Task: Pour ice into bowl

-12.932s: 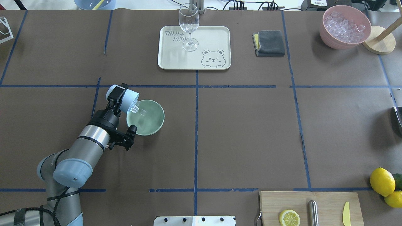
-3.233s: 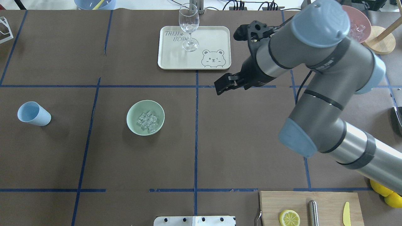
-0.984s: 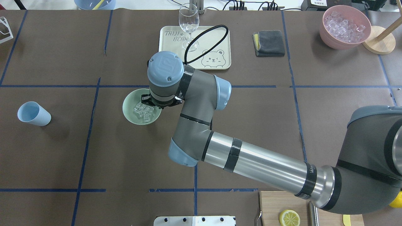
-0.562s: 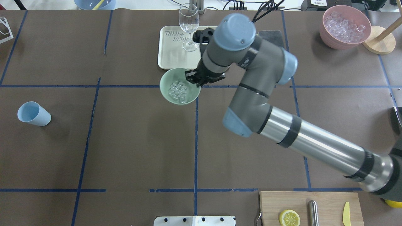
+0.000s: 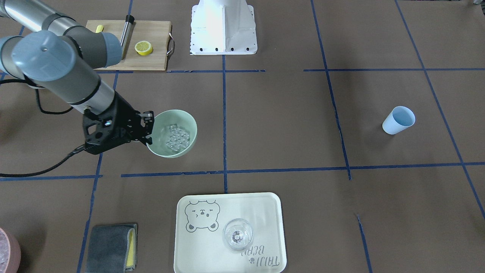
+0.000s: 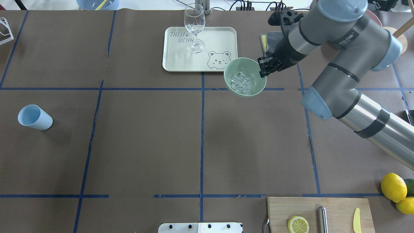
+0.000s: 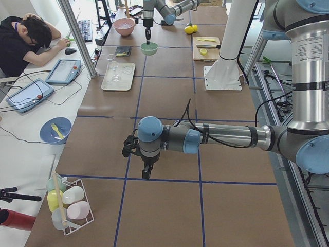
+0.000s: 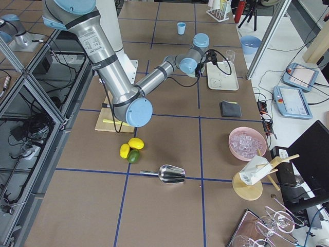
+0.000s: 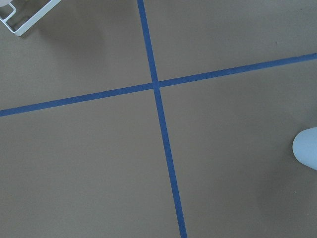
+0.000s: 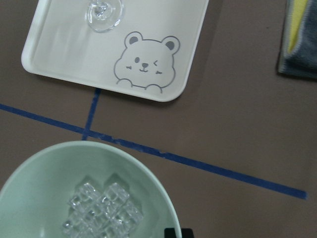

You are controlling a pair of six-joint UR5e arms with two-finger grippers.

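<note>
Ice (image 6: pixel 241 82) lies heaped in the bottom of the bowl (image 6: pixel 251 68), and the right gripper (image 6: pixel 262 68) has its jaws closed on the bowl's rim on the side away from the tray (image 6: pixel 181 61). In the front-facing view the black fingers (image 5: pixel 148 141) sit against that rim, one tip reaching inside the wall, though the arm hides how much of the edge they cover. From overhead the bowl seems to overlap the tray's near corner. The right wrist view corrects this: brown table and a blue tape line (image 10: pixel 208 166) lie between bowl and tray. The bowl is held off the table. The front-facing view shows the folded grey cloth (image 5: pixel 110 246) whole, while overhead the arm covers most of it. The wine glass (image 6: pixel 194 24) stands upright on the tray's far part, well apart from the bowl. The light blue cup (image 6: pixel 34 117) sits far off toward the robot's left, with wide bare table between it and the bowl. The cutting board (image 6: pixel 284 207) lies at the robot's edge. The left gripper (image 7: pixel 147 172) points down above the table in the left-end view only, so I cannot tell how its jaws stand.
</note>
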